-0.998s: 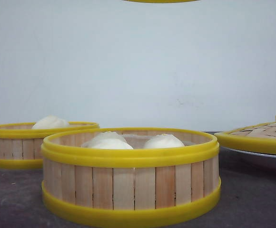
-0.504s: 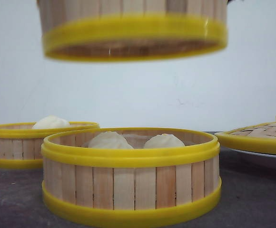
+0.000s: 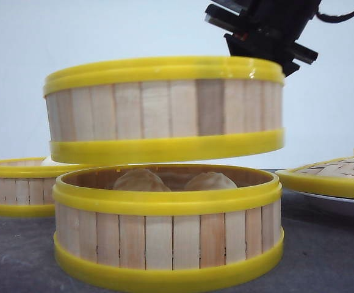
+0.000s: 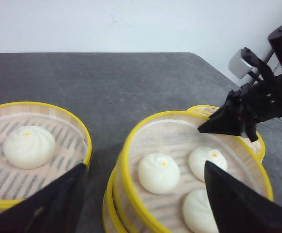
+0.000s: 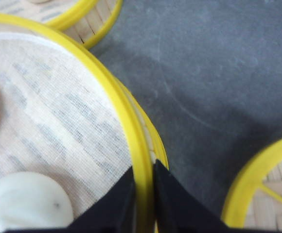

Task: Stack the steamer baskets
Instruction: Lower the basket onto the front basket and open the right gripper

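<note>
Steamer baskets are numbering two on the dark table (image 4: 131, 77), with another raised above. Largest in the front view, the near basket (image 3: 168, 235) is sitting on the table with two buns (image 3: 209, 181) showing over its rim. Directly above it, the raised basket (image 3: 165, 110) is hanging clear of it, a narrow gap showing between the two yellow rims, and is sitting slightly off to the left of the lower one. The right gripper (image 5: 142, 204) is pinching this raised basket's top rim on its right side, one finger inside the wall and one outside, pressing on the yellow rim. From the left wrist view the raised basket is carrying three buns (image 4: 159, 172) on a pale liner.

The third basket (image 3: 18, 186) is standing on the table at the left, behind and apart from the stack; the left wrist view is showing one bun (image 4: 29, 146) in it.

The left gripper (image 4: 141, 199) is hovering above the table between the third basket and the stack, fingers spread wide and gripping nothing.

At the right, one woven lid (image 3: 339, 174) with yellow rim is resting on a white plate (image 3: 342, 204), both cut off by the frame edge. The raised basket is hiding most of the near basket in both wrist views.
</note>
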`<state>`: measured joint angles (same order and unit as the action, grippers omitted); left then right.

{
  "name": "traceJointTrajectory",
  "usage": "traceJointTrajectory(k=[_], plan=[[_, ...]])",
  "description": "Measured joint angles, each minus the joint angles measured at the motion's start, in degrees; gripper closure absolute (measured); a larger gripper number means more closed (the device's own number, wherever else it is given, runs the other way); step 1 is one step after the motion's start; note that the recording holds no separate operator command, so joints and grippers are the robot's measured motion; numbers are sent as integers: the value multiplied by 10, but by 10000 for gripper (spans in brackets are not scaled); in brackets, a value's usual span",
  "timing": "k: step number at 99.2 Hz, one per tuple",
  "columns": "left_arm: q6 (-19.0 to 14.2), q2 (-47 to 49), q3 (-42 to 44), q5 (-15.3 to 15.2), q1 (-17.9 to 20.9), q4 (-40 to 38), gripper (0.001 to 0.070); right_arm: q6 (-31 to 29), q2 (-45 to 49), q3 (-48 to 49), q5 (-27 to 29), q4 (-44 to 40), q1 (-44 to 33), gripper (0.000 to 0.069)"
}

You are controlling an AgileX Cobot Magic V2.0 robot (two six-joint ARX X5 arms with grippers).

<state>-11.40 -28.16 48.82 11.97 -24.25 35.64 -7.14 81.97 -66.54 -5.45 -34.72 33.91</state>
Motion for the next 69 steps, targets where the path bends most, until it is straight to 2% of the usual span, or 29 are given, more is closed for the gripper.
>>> traceJointTrajectory(k=[69], plan=[[0,0,0,0,0,0,244,-6,33,7,5,5,0,660]])
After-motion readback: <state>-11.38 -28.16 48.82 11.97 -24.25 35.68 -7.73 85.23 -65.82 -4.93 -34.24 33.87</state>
